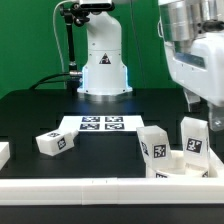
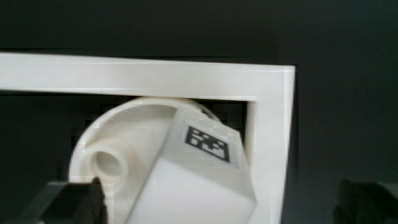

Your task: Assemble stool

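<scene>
In the wrist view a white stool part (image 2: 169, 165) with a rounded end, a round hole and a square marker tag lies in the corner of the white border rail (image 2: 143, 75). My gripper (image 2: 217, 205) is open. Its dark fingers (image 2: 71, 200) stand on either side of the part, with a gap showing on one side. In the exterior view my gripper (image 1: 200, 105) hangs over a cluster of tagged white stool parts (image 1: 175, 150) at the right. The round one at the bottom of them is the seat. One leg (image 1: 57, 143) lies loose at the left.
The marker board (image 1: 100, 124) lies in the middle of the black table in front of the robot base (image 1: 102, 65). A white border rail (image 1: 90, 188) runs along the front edge. Another white piece (image 1: 3, 152) shows at the far left edge.
</scene>
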You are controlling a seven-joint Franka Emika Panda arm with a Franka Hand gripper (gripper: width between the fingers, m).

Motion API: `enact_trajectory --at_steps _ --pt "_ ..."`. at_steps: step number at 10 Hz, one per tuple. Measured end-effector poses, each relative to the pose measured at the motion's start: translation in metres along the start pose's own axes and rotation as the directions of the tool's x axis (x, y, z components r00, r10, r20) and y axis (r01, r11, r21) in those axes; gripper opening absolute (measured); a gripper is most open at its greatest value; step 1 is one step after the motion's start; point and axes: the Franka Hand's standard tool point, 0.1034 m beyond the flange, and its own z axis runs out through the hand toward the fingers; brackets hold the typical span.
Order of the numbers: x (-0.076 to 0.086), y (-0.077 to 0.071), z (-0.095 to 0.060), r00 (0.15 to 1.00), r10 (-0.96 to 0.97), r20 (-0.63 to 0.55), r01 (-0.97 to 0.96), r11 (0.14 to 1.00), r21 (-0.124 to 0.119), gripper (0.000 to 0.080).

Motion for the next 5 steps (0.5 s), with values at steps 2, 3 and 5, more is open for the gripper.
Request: enact_trajectory --at_steps 2,3,5 --pt "-0.0051 -0.0037 -0.0046 0.975 -0.219 -0.047 0.218 0.975 -0.032 0.0648" --pt "-0.0104 -0.0045 -0.005 0.941 -0.332 -0.067 0.329 0.943 -0.047 0.0648" --pt "-0.0079 -0.0038 -0.0041 0.888 -0.457 -0.058 0.454 0.889 -0.056 0.0648"
